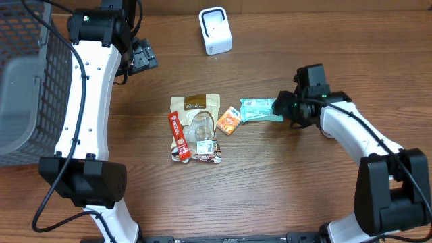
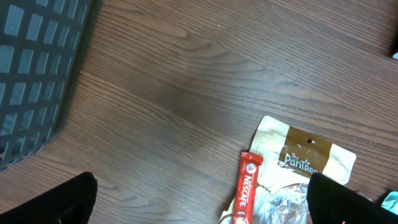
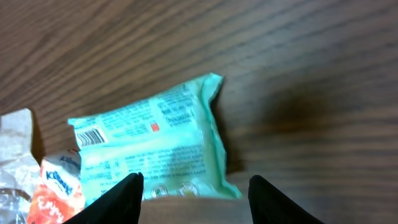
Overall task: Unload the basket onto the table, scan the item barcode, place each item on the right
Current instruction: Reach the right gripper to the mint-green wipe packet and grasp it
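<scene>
Left wrist view: red stick sachet (image 2: 249,186) reads "NESCAFE" in white, lengthwise; the tan pouch (image 2: 311,152) beside it reads "PanTree" on its brown top band, with a smaller word above that looks like "The". Right wrist view: orange pack (image 3: 56,186) reads "Kleenex" in blue; the teal packet (image 3: 149,143) has a barcode (image 3: 89,136) at its left end, plus a small red mark and lines of fine print too small to read.

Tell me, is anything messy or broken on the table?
Nothing is broken or spilled. It is only a bit untidy: the red stick lies across the pouch, and the orange packet sits tilted beside it.
</scene>
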